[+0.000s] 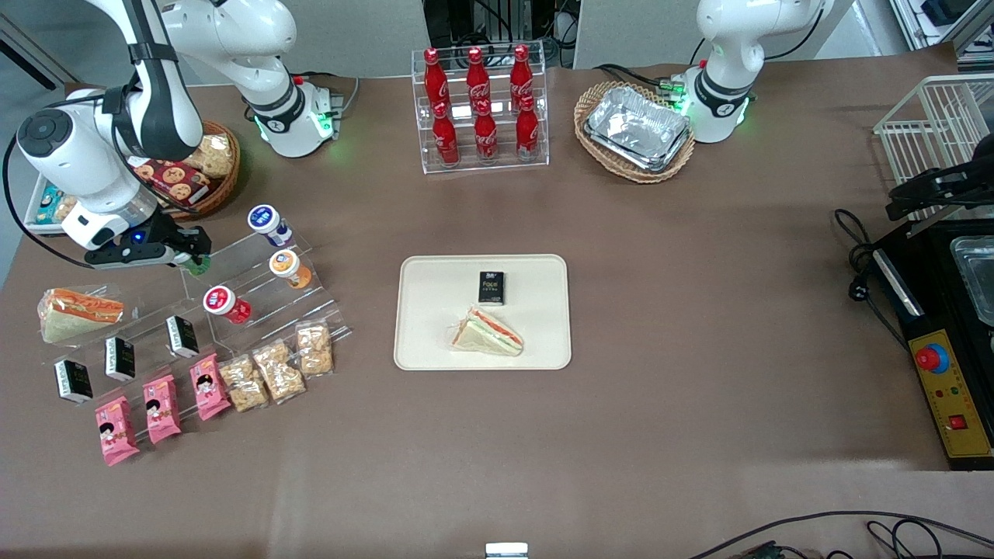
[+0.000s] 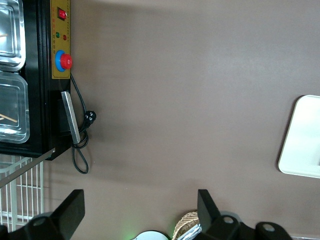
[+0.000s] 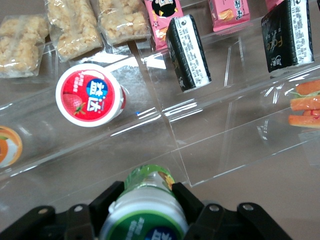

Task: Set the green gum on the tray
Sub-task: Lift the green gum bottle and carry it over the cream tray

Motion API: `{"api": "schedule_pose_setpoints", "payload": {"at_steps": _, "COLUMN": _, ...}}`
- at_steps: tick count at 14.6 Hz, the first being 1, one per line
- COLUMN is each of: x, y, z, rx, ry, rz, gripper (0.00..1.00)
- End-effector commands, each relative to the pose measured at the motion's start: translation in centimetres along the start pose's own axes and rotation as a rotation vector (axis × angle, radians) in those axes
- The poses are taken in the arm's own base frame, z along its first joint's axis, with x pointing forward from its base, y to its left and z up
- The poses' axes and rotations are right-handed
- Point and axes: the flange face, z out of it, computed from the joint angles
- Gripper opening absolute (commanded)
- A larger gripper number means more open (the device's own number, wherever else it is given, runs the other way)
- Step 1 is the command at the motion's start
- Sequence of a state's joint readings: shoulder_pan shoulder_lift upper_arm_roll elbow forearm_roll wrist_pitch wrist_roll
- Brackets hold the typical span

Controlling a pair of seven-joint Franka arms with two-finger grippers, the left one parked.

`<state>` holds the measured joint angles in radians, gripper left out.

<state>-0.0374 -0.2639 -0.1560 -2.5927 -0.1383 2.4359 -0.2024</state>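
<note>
- Gripper (image 3: 145, 200) of the working right arm is closed on the green gum (image 3: 145, 210); the wrist view shows a black finger (image 3: 107, 200) pressed to each side of the bottle just under its white-rimmed lid.
- From the front, the gripper (image 1: 190, 260) hangs at the clear stepped display rack (image 1: 256, 279), toward the working arm's end of the table, with only a sliver of the green gum (image 1: 196, 269) showing under the fingers.
- Whether the bottle rests on the rack's step or is already lifted off it cannot be told.
- On the rack near the held bottle stand the red-lidded bottle (image 1: 223, 302), the orange-lidded bottle (image 1: 287, 265) and a blue-lidded bottle (image 1: 266, 220), all apart from the gripper.
- Handling, as a judgement: a small plastic bottle like this should be light and stiff, so it will not crush under the fingers, but its smooth round wall may slip or turn if the hold is off-centre.
- Best hold looks like the one in place: across the body, high up beneath the lid's rim, which gives the fingers a ledge.
- Tray (image 1: 419, 341) lies well apart, mid-table, already carrying a sandwich (image 1: 488, 334) and a small black pack (image 1: 491, 287); bare cream surface is left along the edge toward the working arm.
</note>
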Motion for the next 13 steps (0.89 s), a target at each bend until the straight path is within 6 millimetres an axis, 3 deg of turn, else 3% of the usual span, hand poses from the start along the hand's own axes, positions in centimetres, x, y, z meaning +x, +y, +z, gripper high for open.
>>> {"api": "schedule_pose_setpoints", "payload": {"at_steps": 1, "x": 0.5, "y": 0.0, "z": -3.6, "rx": -0.006, "ry": 0.012, "rz": 0.004, "gripper": 0.29}}
{"api": "schedule_pose_setpoints", "payload": {"at_steps": 3, "x": 0.7, "y": -0.6, "z": -8.4, "rx": -0.002, "ry": -0.026, "rz": -0.004, "gripper": 0.28}}
{"api": "schedule_pose_setpoints", "payload": {"at_steps": 6, "x": 1.4, "y": -4.7, "z": -19.1, "rx": 0.060, "ry": -0.065, "rz": 0.000, "gripper": 0.28}}
{"api": "schedule_pose_setpoints", "payload": {"at_steps": 8, "x": 2.3, "y": -8.9, "z": -24.8, "rx": 0.043, "ry": -0.065, "rz": 0.017, "gripper": 0.27}}
{"api": "schedule_pose_setpoints", "payload": {"at_steps": 9, "x": 2.5, "y": -12.2, "z": -26.5, "rx": 0.028, "ry": -0.051, "rz": 0.030, "gripper": 0.27}}
{"api": "schedule_pose_setpoints", "payload": {"at_steps": 11, "x": 2.3, "y": -20.0, "z": -27.6, "rx": 0.031, "ry": -0.029, "rz": 0.090, "gripper": 0.27}}
{"api": "schedule_pose_setpoints", "payload": {"at_steps": 13, "x": 2.1, "y": -28.0, "z": -26.7, "rx": 0.029, "ry": -0.029, "rz": 0.143, "gripper": 0.27}}
